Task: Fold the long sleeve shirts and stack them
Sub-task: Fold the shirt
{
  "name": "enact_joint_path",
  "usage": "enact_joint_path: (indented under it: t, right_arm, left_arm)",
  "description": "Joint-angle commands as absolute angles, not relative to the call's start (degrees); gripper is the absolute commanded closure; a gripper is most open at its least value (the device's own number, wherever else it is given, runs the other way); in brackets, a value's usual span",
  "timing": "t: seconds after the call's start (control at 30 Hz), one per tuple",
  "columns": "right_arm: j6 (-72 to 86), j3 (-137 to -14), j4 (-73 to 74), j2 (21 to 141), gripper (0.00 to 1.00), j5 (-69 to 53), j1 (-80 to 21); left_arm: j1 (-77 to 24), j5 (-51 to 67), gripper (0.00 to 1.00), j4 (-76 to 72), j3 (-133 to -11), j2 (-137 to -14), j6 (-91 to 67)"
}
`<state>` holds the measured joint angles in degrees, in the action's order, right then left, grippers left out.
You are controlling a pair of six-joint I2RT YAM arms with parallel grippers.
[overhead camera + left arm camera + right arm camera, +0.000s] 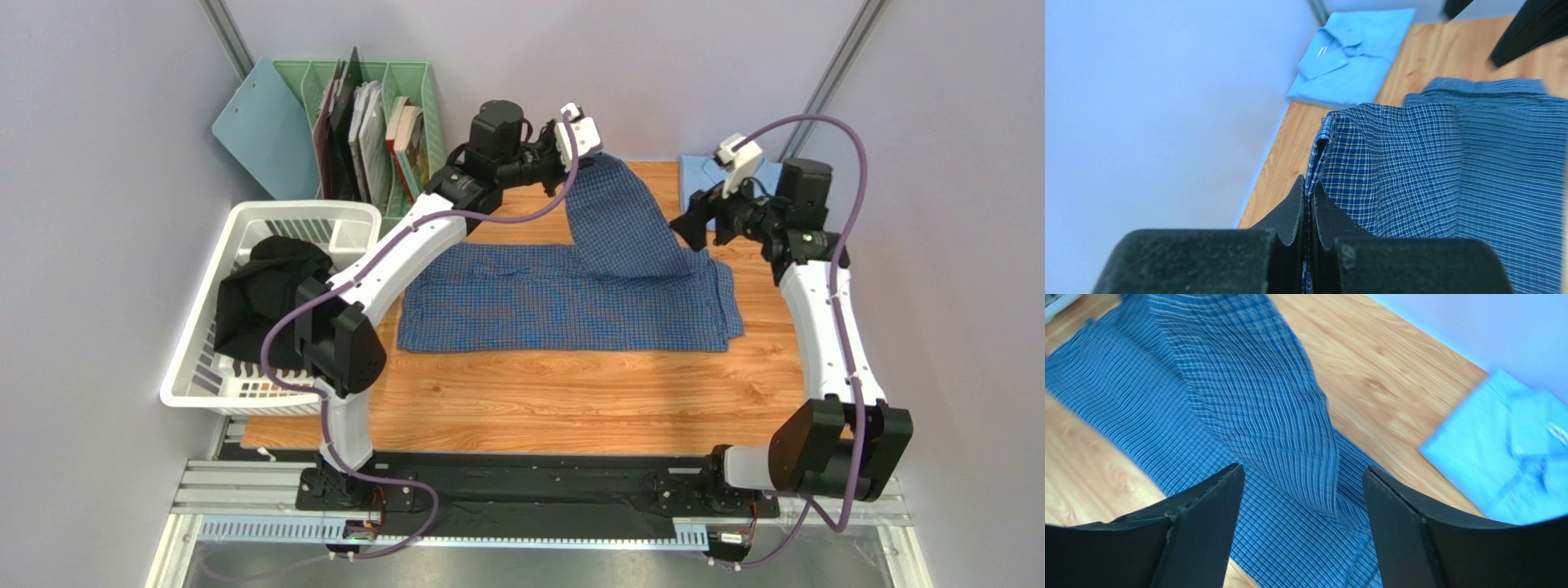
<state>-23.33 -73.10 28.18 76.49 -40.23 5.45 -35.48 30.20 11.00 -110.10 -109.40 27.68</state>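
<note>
Far left, on the left end of the wooden table [552, 410], there's one white laundry basket [202, 349] with a heap of dark clothes [270, 294] in it. I can't tell how many pieces. Behind it stands one green file rack [423, 80] stuffed with books and folders, and one pale blue clipboard [258, 123] leans on its left side.

Shirt count on the table: two. The first is the mid-blue checked shirt [552, 306], spread mostly flat across the middle of the table. My left gripper [1308, 187] is up near the far edge, jaws squeezed tight together with a fold of that checked fabric pinched between them. From that pinch, one strip of the shirt hangs in a slanted drape down to the flat part. Sleeve or side panel, honestly I can't tell which.

My right gripper [1303, 470] is over the right end of the checked shirt, near where the lifted strip meets the flat cloth. Its jaws are spread wide with nothing between them, just cloth below in the wrist view.

The second is the pale sky-blue shirt [1358, 58], folded up with its collar showing. It sits in the far right corner against the wall, with bare wood between it and the checked one.
</note>
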Motion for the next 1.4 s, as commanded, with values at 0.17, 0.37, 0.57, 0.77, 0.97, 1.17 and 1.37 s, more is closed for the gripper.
enact_joint_path:
  t: [0.17,0.37,0.57,0.77,0.97,1.17,1.37]
  right_arm:
    - [-16.2,-70.3,36.5,77.1,0.47,-39.9,11.2]
    - [-11.2,-61.8,33.4,77.6,0.63,-42.8,10.5]
    - [-8.3,-59.1,30.1,80.4,0.65,-42.6,9.8]
    - [-8.0,-58.9,29.2,83.2,0.66,-41.7,9.9]
    - [-8.9,-58.5,29.4,86.1,0.70,-38.7,10.0]
    - [-10.6,-57.3,29.4,89.2,0.79,-34.3,10.3]
    - [-9.6,-58.5,30.3,94.7,0.89,-31.3,11.2]
  left_arm:
    - [-33.5,15.4,1.00,-6.3,-115.6,-122.4,27.3]
    - [-33.1,13.4,1.00,-9.1,-134.2,-134.6,30.3]
    - [-33.1,15.0,1.00,-16.4,-137.4,-139.7,34.6]
    - [-33.0,26.6,1.00,-23.0,-114.7,-130.0,35.3]
    - [-32.2,40.7,1.00,-25.7,-95.0,-117.3,34.7]
    - [-28.7,58.0,1.00,-13.1,-87.2,-107.2,37.8]
    - [-25.8,67.4,1.00,21.2,-88.4,-103.8,66.9]
